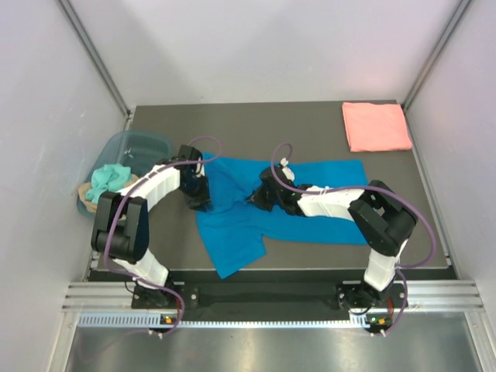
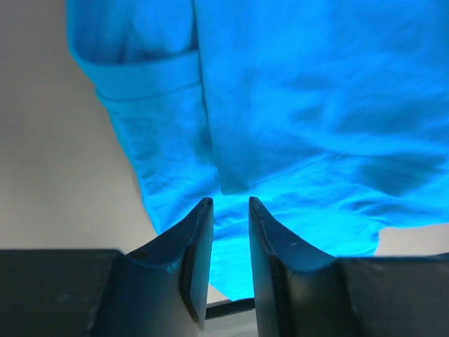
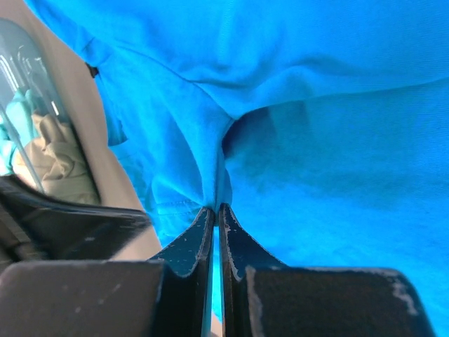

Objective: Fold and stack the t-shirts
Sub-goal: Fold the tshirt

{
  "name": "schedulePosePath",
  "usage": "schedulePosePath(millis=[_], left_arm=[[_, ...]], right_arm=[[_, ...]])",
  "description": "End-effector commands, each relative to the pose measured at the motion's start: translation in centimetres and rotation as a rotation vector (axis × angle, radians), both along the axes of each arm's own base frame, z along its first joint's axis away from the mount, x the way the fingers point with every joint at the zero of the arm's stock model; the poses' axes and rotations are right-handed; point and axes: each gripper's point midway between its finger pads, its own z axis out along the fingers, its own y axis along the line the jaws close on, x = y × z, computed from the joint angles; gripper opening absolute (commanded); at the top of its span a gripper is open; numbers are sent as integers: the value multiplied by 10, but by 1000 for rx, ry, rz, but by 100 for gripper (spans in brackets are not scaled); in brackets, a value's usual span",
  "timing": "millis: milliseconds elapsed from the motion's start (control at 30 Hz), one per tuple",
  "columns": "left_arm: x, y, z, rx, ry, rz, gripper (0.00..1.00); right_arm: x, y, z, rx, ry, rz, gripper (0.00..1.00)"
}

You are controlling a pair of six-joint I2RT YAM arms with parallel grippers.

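The bright blue t-shirt lies spread and rumpled on the dark table centre. The salmon pink t-shirt lies folded at the back right. My left gripper hovers at the blue shirt's left edge, jaws open a little with nothing between them; in the left wrist view the blue shirt lies below them. My right gripper is at the shirt's middle, shut on a pinched fold of the blue shirt, as the right wrist view shows.
A translucent blue-grey tub with teal and beige cloth stands at the table's left edge; it also shows in the right wrist view. Grey walls enclose the table on three sides.
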Motion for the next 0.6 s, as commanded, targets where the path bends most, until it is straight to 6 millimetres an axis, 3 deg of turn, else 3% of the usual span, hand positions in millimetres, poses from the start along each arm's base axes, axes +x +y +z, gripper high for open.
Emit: schedulePosePath(millis=[0,167,567], left_arm=[[5,-8,-2,-56,-38,13,33],[8,-6,-7,-44,-58,29,40],[17,-5,-14,-34,-79,40,38]], right_arm=[[7,6,24,61,-48,9,0],[5,5,23,58,-48,12,0],[5,5,23,71,-49,11,0]])
